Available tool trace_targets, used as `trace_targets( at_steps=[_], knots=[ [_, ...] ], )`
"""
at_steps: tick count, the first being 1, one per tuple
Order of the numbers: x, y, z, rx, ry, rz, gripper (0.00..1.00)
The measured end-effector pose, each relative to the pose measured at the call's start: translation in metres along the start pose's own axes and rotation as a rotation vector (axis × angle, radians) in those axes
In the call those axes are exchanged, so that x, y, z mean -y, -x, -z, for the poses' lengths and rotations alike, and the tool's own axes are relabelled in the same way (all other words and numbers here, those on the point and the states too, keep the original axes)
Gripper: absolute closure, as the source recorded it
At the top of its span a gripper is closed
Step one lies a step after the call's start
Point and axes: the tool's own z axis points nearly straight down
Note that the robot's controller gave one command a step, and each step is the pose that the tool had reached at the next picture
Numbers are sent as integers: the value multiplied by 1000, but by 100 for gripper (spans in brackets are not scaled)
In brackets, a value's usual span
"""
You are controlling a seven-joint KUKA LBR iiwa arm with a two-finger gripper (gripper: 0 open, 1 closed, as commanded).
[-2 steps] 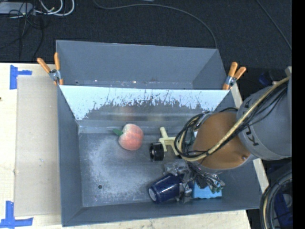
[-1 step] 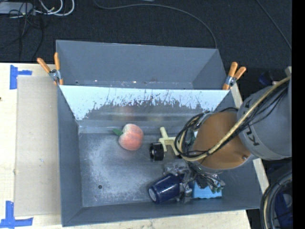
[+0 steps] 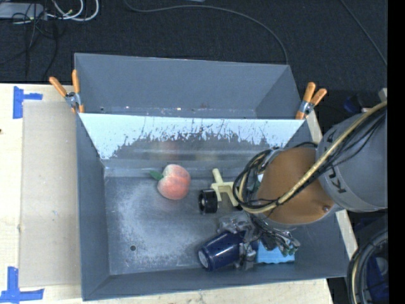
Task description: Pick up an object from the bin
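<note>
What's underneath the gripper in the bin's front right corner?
A flat light-blue piece pokes out beneath the gripper, beside a dark blue cup lying on its side; the gripper covers its remainder.

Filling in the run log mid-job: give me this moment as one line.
gripper: at dark blue cup, lower right of bin | grasp: cannot tell | peach: centre, apart

One camera looks down, slightly sideways, on the whole bin (image 3: 190, 94) from above.

A rounded grey robot arm (image 3: 357, 163) with black lettering, its wrist under an orange-brown cover (image 3: 297, 195), looped with black and yellowish cables (image 3: 250, 185), ending in a metallic gripper (image 3: 256, 236).
</note>
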Motion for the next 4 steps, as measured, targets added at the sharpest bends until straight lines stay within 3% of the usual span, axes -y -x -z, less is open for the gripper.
trace_targets(
  at_steps=[2,3,4],
  knots=[
    [-1,-2,14,-8,3,1,100],
    [-1,-1,31,-5,2,1,100],
    [-2,-2,52,-14,5,1,100]
  ],
)
